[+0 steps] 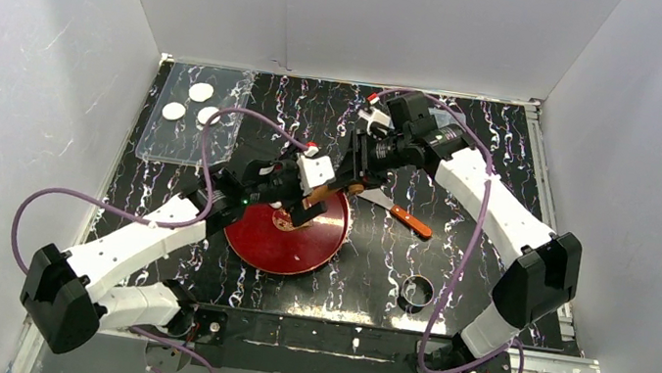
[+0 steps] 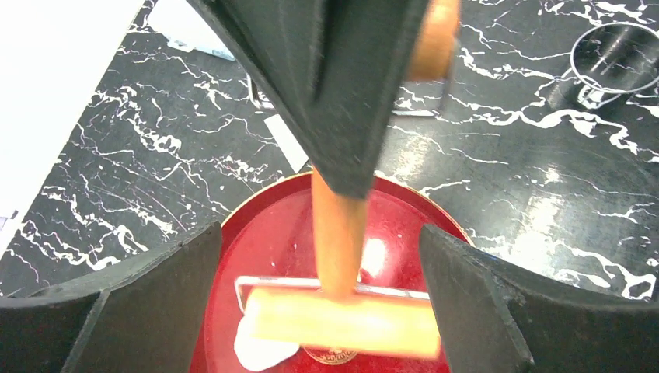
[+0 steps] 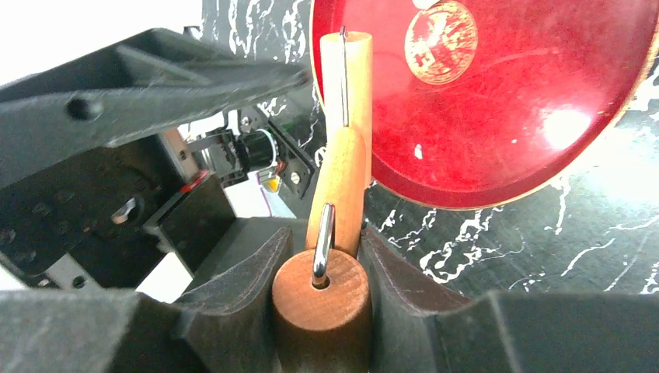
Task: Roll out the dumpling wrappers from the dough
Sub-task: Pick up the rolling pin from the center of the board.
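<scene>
Reaching toward the red plate (image 1: 284, 239), the right arm (image 1: 484, 195) clenches its jaws on the rolling pin (image 2: 342, 318); the left arm (image 1: 152, 229), jaws released, flanks it.

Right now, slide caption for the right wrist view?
Wooden roller clamped in the right gripper, its head over the red plate.

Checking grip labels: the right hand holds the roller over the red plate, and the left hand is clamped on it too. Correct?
No. The left hand is open, fingers apart either side of the roller, per the left wrist view. The right hand does hold it.
</scene>
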Action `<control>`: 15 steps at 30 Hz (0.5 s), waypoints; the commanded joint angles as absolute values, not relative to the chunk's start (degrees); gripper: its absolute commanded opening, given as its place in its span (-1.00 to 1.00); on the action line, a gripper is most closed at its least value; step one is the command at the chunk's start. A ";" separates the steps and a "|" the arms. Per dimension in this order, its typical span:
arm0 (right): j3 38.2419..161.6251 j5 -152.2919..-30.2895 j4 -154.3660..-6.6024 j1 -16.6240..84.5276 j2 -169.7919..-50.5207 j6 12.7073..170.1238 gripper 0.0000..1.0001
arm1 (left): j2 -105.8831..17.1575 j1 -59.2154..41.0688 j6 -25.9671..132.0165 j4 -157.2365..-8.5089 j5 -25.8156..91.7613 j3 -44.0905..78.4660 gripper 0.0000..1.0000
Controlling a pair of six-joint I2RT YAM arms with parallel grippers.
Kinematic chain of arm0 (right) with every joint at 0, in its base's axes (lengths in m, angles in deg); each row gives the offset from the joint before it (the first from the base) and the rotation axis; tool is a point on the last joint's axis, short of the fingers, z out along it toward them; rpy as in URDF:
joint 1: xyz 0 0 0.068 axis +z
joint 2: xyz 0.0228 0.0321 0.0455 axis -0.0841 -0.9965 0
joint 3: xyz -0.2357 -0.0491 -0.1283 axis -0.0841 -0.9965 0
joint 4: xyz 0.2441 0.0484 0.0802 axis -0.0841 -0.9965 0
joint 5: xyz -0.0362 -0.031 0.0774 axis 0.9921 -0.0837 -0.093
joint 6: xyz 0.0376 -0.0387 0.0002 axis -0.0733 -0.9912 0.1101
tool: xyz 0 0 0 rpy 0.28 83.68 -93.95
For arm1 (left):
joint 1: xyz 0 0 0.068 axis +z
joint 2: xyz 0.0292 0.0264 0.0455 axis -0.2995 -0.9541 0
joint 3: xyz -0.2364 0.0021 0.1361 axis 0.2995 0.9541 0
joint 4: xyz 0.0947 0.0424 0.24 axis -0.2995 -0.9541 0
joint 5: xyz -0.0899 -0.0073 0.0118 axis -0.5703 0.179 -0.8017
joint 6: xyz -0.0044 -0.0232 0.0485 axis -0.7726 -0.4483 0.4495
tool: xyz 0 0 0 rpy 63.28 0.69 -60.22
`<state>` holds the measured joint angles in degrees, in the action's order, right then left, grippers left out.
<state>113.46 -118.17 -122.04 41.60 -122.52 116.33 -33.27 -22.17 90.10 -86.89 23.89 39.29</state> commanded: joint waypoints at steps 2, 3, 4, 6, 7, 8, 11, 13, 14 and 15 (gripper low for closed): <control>115.51 -115.94 -119.66 39.26 -124.22 114.65 -0.97 | -27.37 -22.36 85.53 -92.47 24.42 38.51 0.96; 116.64 -114.98 -120.01 39.01 -124.93 113.98 -0.97 | -27.81 -22.34 81.94 -94.49 27.90 37.07 0.96; 117.87 -114.28 -120.33 38.75 -125.77 113.35 -0.97 | -28.93 -22.14 78.27 -97.46 34.50 35.15 0.96; 120.54 -114.12 -120.65 38.29 -127.38 112.68 -0.97 | -32.36 -21.59 71.34 -105.99 44.48 30.45 0.96; 121.91 -114.03 -120.93 38.15 -128.13 112.00 -0.97 | -34.15 -21.26 68.24 -110.77 48.67 28.40 0.96; 123.32 -113.49 -121.63 38.09 -128.81 110.92 -0.97 | -35.77 -20.91 65.65 -115.45 51.55 26.65 0.97; 126.14 -111.55 -122.24 37.69 -130.42 109.43 -0.97 | -40.65 -17.69 55.37 -129.58 53.86 22.01 0.96; 126.97 -112.42 -121.50 37.08 -131.23 109.52 -0.97 | -46.17 -13.52 51.89 -137.70 52.20 17.89 0.97; 127.48 -112.89 -121.20 36.96 -131.66 109.69 -0.97 | -48.61 -11.03 51.56 -139.62 51.43 16.70 0.97; 128.20 -113.11 -121.31 36.91 -132.35 109.87 -0.97 | -50.36 -7.34 51.64 -139.74 50.58 16.19 0.96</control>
<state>123.15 -111.64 -123.09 37.47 -131.75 111.15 -43.63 -16.07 61.12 -121.79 47.47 20.19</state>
